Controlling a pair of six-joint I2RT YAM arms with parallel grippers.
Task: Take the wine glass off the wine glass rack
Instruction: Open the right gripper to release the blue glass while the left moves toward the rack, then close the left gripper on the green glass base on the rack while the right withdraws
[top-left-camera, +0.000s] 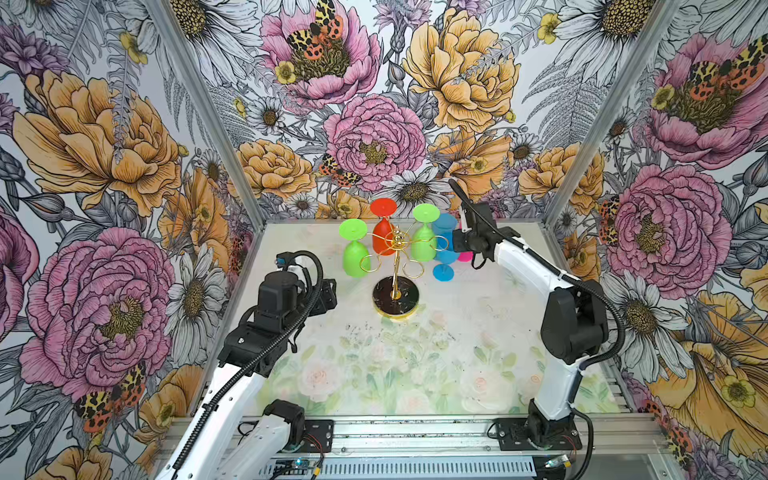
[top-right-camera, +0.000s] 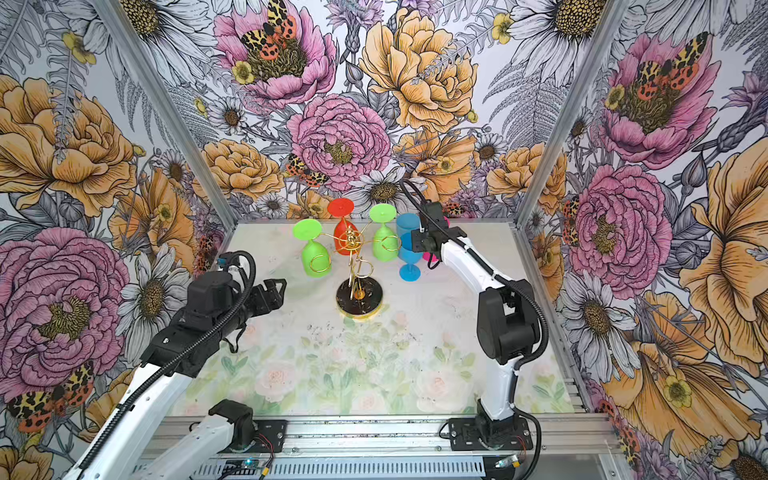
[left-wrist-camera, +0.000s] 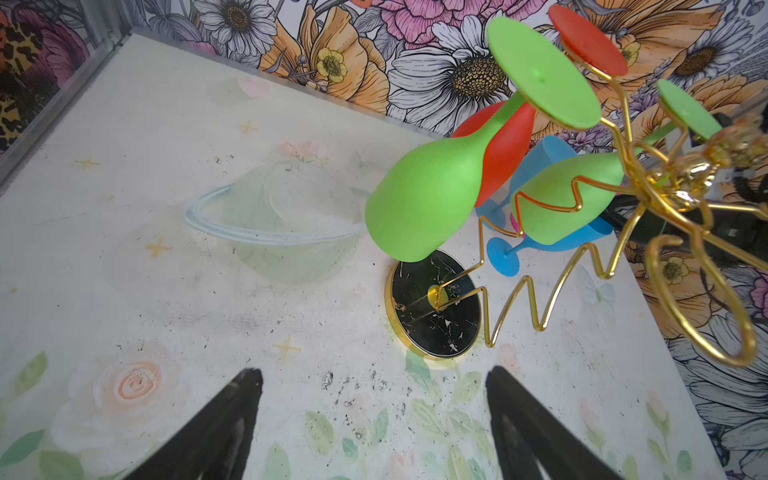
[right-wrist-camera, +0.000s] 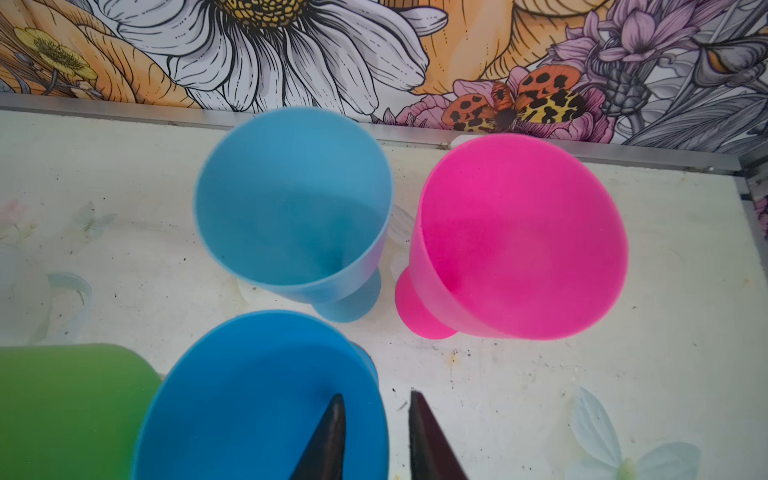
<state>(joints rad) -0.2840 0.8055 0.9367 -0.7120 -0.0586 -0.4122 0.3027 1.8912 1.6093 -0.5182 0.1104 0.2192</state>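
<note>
Out ahead of the left gripper (left-wrist-camera: 374, 372), jaws spread wide and holding nothing, stands the wine glass rack (top-left-camera: 395, 297), with a green glass (top-left-camera: 355, 257), a red glass (top-left-camera: 382, 241) and a second green glass (top-left-camera: 424, 245) hanging upside down. Just past those, the right gripper (right-wrist-camera: 376, 395) sits astride the rim of a blue wine glass (right-wrist-camera: 257, 395) upright on the table (top-left-camera: 374, 365), fingers parted, one inside the bowl, not pinching. Danger: pull away crooked and that inner finger hooks the rim, toppling it into the pale blue glass (right-wrist-camera: 291, 199) and pink glass (right-wrist-camera: 519, 237) just beyond.
</note>
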